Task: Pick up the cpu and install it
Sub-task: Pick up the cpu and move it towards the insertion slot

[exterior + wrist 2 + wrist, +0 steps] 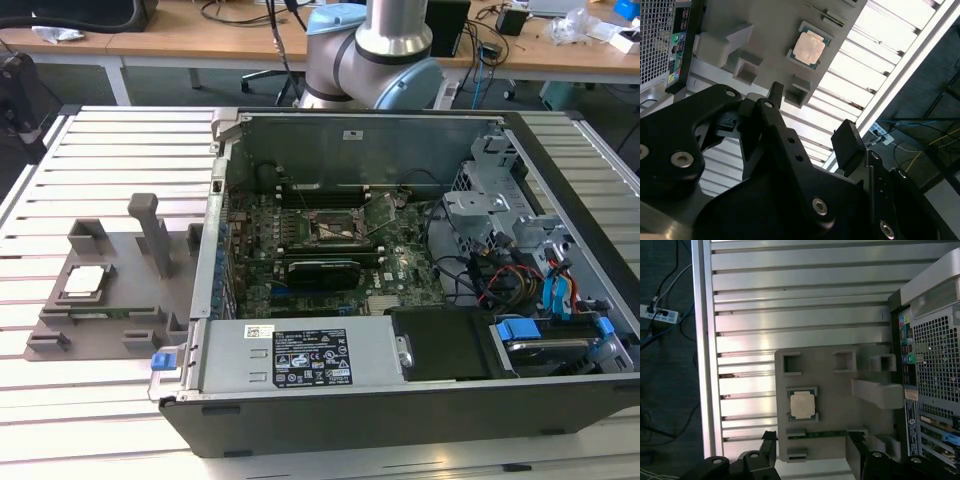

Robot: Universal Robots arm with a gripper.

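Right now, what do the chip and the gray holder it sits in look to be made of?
The chip: probably a metal top, pale silver with a dull sheen. The holder: likely plastic, perhaps printed; flat matte gray, blocky pockets and posts, no shine.

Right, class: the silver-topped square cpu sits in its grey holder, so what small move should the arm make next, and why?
Probably centre the open claw over the silver-topped square cpu and lower toward it. The chip lies untouched in the grey moulded holder beside the open computer case, and the claw holds nothing.
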